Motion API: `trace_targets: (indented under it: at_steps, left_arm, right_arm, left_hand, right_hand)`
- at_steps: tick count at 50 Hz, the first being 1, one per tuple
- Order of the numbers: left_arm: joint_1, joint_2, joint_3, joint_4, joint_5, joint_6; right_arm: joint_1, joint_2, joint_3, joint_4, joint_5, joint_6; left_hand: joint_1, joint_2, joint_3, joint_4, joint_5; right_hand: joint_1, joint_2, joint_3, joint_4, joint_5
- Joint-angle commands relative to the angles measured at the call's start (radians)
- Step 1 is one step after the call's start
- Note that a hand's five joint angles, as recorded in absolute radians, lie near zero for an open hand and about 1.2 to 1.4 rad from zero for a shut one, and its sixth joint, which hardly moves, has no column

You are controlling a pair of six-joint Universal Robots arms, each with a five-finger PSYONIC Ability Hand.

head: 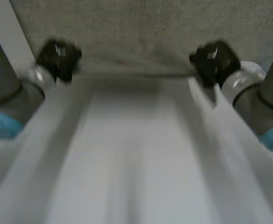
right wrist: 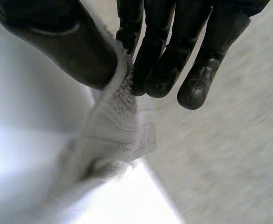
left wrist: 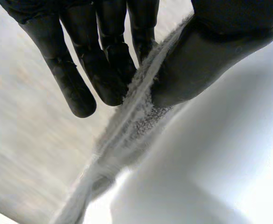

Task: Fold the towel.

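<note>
head view: a white strip (head: 5, 23) is showing at the far left corner, and a grey, finely speckled surface (head: 141, 23) is lying beyond both hands; whether it is more of the cloth cannot be told. the grey left arm (head: 3, 93) with its light-blue cap is flanking one side and the right arm (head: 267, 100) the other, and nothing is standing between them but the towel (head: 136, 154). the towel is hanging raised off the table, its far edge running taut from the left hand (head: 57, 58) to the right hand (head: 215, 60), and the white table is lying bare toward the camera under long soft lengthwise shadows. each hand is sitting at one end of that far edge. left wrist view: the left hand (left wrist: 206, 56) is pinching the towel (left wrist: 132, 126) between its broad thumb and its fingers (left wrist: 108, 70), which are lying close side by side; the cloth edge is showing as a thin, fuzzy, looped-pile ridge. right wrist view: the right hand (right wrist: 61, 42) is likewise nipping the towel (right wrist: 113, 130) between thumb and straight, closely set fingers (right wrist: 169, 56), and the cloth below the pinch is bunching into a soft, ribbed, terry-like fold. both hands are matte black, smooth and rounded.
</note>
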Motion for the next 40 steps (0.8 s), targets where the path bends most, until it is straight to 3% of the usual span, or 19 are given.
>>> trace_targets:
  at_steps: [1, 11, 13, 14, 15, 17, 25, 32, 40]
  left_arm:
    - [0.03, -0.026, -0.344, 0.157, 0.049, 0.035]
    - [0.065, 0.061, -0.476, 0.183, 0.043, 0.154]
    - [0.065, 0.072, -0.493, 0.194, 0.046, 0.155]
    - [0.065, 0.072, -0.493, 0.194, 0.046, 0.155]
    - [0.065, 0.074, -0.502, 0.208, 0.046, 0.155]
    - [0.065, 0.07, -0.507, 0.228, 0.045, 0.155]
    - [0.068, 0.025, -0.518, 0.295, 0.031, 0.16]
    - [0.068, -0.02, -0.496, 0.363, -0.032, 0.158]
    - [0.065, -0.046, -0.47, 0.392, -0.044, 0.143]
  right_arm:
    - [-0.007, 0.062, 0.182, 0.02, -0.016, -0.09]
    - [-0.015, 0.022, 0.247, 0.042, -0.005, -0.104]
    - [-0.026, 0.014, 0.26, 0.04, -0.005, -0.089]
    - [-0.026, 0.014, 0.26, 0.04, -0.005, -0.089]
    - [-0.029, 0.014, 0.263, 0.04, -0.003, -0.079]
    - [-0.032, 0.016, 0.265, 0.039, -0.002, -0.07]
    - [-0.03, 0.031, 0.27, 0.029, 0.023, -0.011]
    - [-0.032, 0.051, 0.277, 0.003, 0.041, 0.112]
    - [-0.035, 0.063, 0.299, -0.055, 0.084, 0.189]
  left_hand:
    - [0.124, 0.063, 0.058, 0.05, 0.07]
    - [0.124, 0.063, 0.058, 0.05, 0.07]
    - [-0.532, -0.594, -0.599, -0.607, -0.587]
    - [-0.536, -0.597, -0.602, -0.61, -0.59]
    - [-0.792, -0.853, -0.858, -0.866, -0.846]
    - [-0.89, -0.952, -0.956, -0.965, -0.944]
    - [-0.891, -0.953, -0.957, -0.966, -0.945]
    - [-0.891, -0.953, -0.957, -0.966, -0.945]
    - [-0.891, -0.953, -0.957, -0.966, -0.945]
  right_hand:
    - [0.078, 0.066, 0.076, 0.074, 0.053]
    - [0.078, 0.066, 0.076, 0.074, 0.053]
    - [0.078, 0.066, 0.076, 0.074, 0.053]
    - [0.078, 0.066, 0.076, 0.074, 0.053]
    - [0.078, 0.066, 0.076, 0.074, 0.053]
    - [0.078, 0.066, 0.076, 0.074, 0.053]
    - [-0.052, -0.065, -0.055, -0.057, -0.078]
    - [-0.413, -0.426, -0.416, -0.417, -0.439]
    - [-0.484, -0.497, -0.487, -0.489, -0.51]
